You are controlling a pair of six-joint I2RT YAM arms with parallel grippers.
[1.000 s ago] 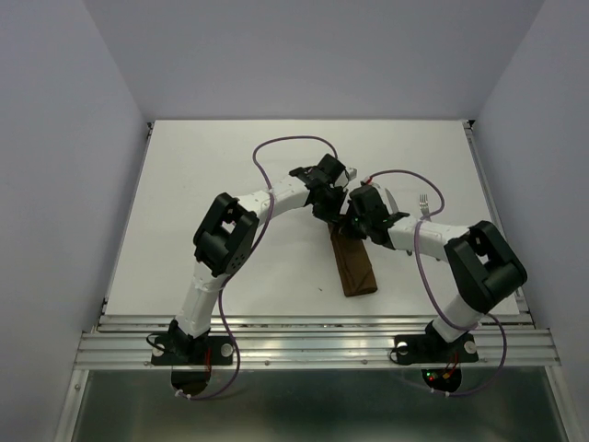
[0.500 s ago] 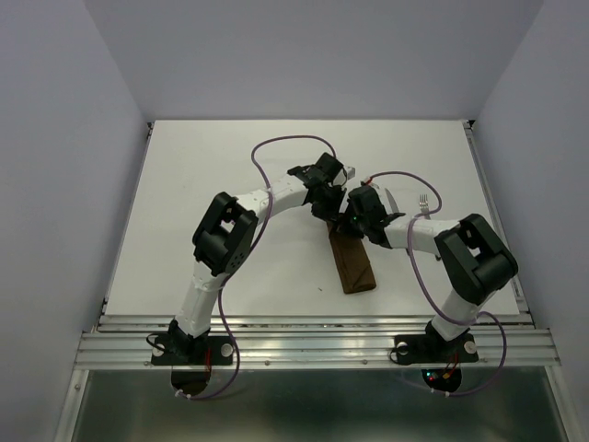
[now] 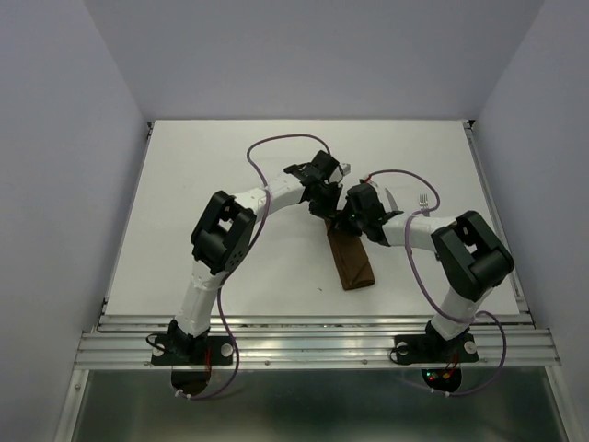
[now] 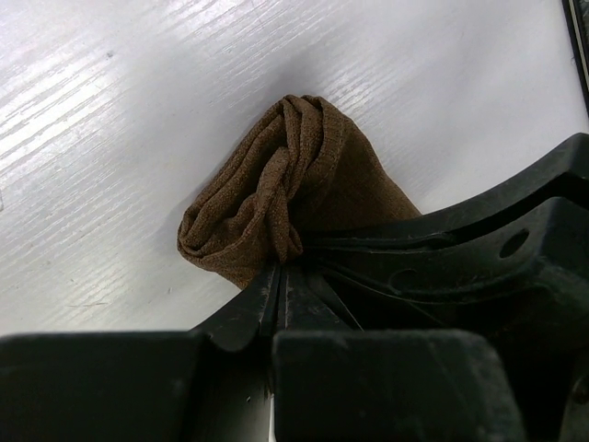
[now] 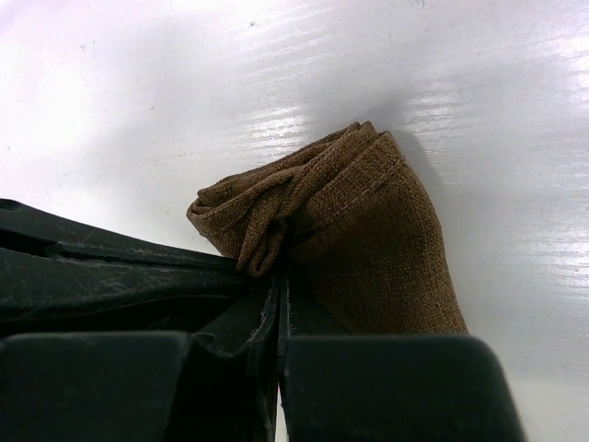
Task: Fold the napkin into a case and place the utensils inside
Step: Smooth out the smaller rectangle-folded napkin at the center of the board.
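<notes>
From above, the brown case (image 3: 353,262) lies on the white surface (image 3: 230,166), with what looks like a fork (image 3: 423,200) off to its right. Only the wrist views show the left tool (image 4: 279,276) and right tool (image 5: 276,276) each clamped on its bunched far end.

Bright even light overhead, glare streaking the white table (image 5: 479,83) under my wrist cameras, soft shadow beside the cloth (image 5: 368,230), my own fingers (image 4: 460,258) dark, blurred up close.

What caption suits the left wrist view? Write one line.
Left claw shut on a bunched end of the brown napkin, white table beneath.
</notes>
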